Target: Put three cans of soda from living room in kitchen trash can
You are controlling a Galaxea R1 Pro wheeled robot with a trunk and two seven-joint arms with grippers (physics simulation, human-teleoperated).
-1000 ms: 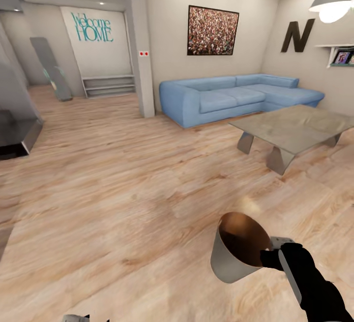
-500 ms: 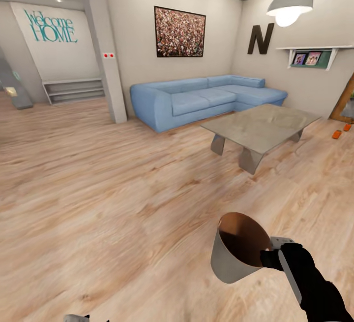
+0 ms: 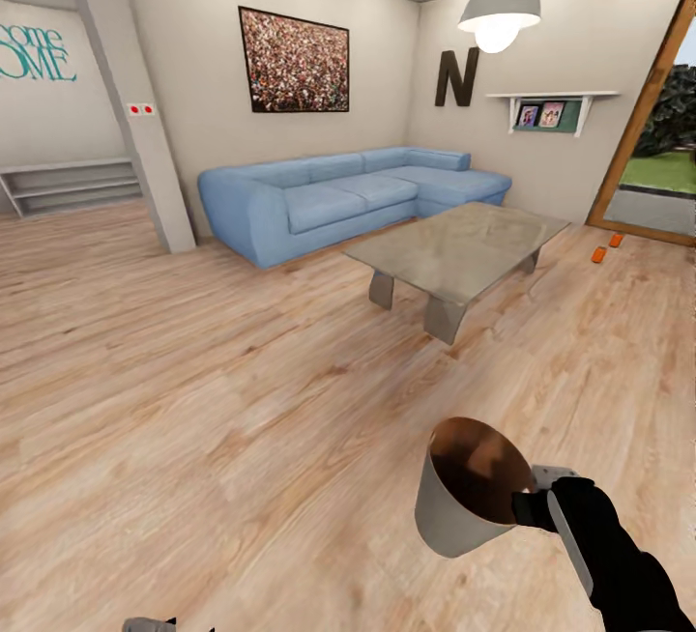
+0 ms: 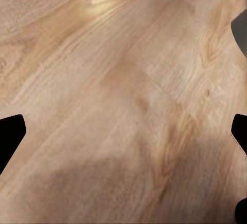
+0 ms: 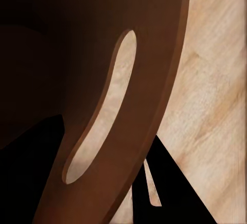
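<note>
While the right gripper (image 3: 530, 500) fingers clamp the tash can (image 3: 464, 506) rim and the left gripper (image 4: 123, 147) fingers stand apart, driving could jolt it loose.

Over on the far left wall (image 3: 39, 110), teal lettering (image 3: 34, 52) is cut off at the frame's edge and reads "ome" over "OME". A big dark letter "N" (image 3: 456, 77) hangs on the wall beyond the blue sofa (image 3: 338, 192).

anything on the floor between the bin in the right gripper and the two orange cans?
Head view: bare wood floor between the trash can and the orange cans; the glass coffee table stands beside that line.
</note>
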